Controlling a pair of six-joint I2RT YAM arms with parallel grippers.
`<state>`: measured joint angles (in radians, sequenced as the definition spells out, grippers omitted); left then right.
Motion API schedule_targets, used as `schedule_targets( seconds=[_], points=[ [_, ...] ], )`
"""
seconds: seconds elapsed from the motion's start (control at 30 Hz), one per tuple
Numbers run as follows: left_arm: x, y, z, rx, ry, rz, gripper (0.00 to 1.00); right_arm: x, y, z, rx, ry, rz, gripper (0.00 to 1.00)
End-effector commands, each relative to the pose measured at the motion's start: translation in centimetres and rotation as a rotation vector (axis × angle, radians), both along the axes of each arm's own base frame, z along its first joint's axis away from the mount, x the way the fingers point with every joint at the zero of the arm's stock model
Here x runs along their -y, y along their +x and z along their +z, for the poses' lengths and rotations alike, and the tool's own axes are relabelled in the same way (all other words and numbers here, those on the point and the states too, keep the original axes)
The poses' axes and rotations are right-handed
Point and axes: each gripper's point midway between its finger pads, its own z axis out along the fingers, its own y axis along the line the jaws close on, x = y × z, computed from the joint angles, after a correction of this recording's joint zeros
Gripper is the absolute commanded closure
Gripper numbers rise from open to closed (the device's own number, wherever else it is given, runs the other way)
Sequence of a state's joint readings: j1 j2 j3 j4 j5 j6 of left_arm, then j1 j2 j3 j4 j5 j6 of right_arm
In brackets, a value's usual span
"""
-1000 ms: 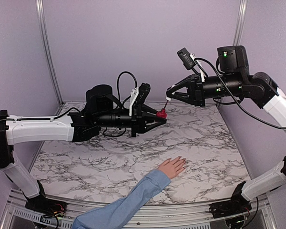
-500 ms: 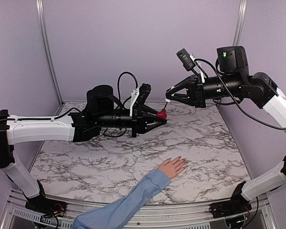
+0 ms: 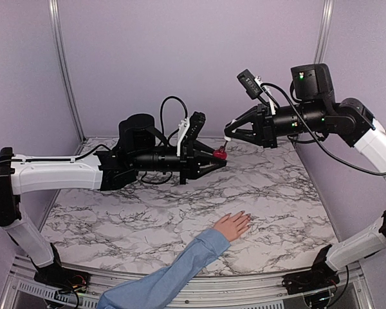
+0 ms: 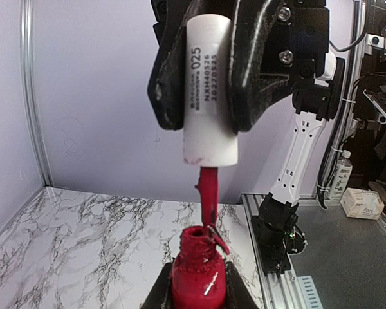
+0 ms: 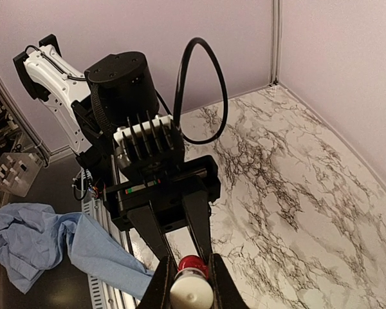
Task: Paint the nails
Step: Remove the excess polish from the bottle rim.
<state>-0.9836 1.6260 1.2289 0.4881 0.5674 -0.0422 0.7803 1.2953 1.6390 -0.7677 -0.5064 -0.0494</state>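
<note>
Little has changed in the last second. My left arm has crept a shade toward the right side of the worktop [image 3: 116, 219], carrying the red nail-polish bottle [image 4: 198, 280] with it. My right arm has tipped down slightly, so the two tools meet more squarely.

The left hand [image 3: 217, 158] is clamped on the bottle and holds it in the air above the far middle of the worktop. The right hand [image 3: 228, 132] is closed around the white brush cap [image 4: 209, 90], with a finger on each side of it. In the left wrist view the brush [image 4: 208, 193] hangs straight down from the cap, coated red, with its tip at the bottle's mouth. I cannot tell whether it is going in or coming out.

The nails [image 3: 246, 215] have not moved and I see no polish on them, though they are tiny from above. The person's hand [image 3: 233, 225] lies flat, palm down, near the near edge of the worktop and right of the middle. Its light blue sleeve [image 3: 180, 270] runs off over that edge. It is well apart from the bottle and brush.

I judge that I am at the loading step, and no nail is painted yet. The next move needs the brush lifted clear of the bottle neck without smearing, then carried down to the fingertips.
</note>
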Motion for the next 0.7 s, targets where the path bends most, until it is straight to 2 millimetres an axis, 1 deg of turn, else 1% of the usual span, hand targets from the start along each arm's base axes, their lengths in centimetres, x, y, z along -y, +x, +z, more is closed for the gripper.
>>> schedule_targets(
  seconds=[0.0,0.2,0.57,0.67],
  points=[
    [0.3,-0.1,1.2,0.011,-0.024,-0.010,1.00,0.8,0.1,1.7,0.034,0.035,-0.030,1.00],
    [0.3,-0.2,1.1,0.009,-0.022,-0.016,1.00,1.0,0.0,3.5,0.050,0.076,-0.028,1.00],
    [0.3,-0.3,1.1,0.010,-0.023,-0.024,1.00,1.0,0.2,3.7,0.057,0.080,-0.038,1.00],
    [0.4,-0.3,1.2,0.013,-0.025,-0.023,1.00,0.8,0.1,3.3,0.046,0.073,-0.025,1.00]
  ],
)
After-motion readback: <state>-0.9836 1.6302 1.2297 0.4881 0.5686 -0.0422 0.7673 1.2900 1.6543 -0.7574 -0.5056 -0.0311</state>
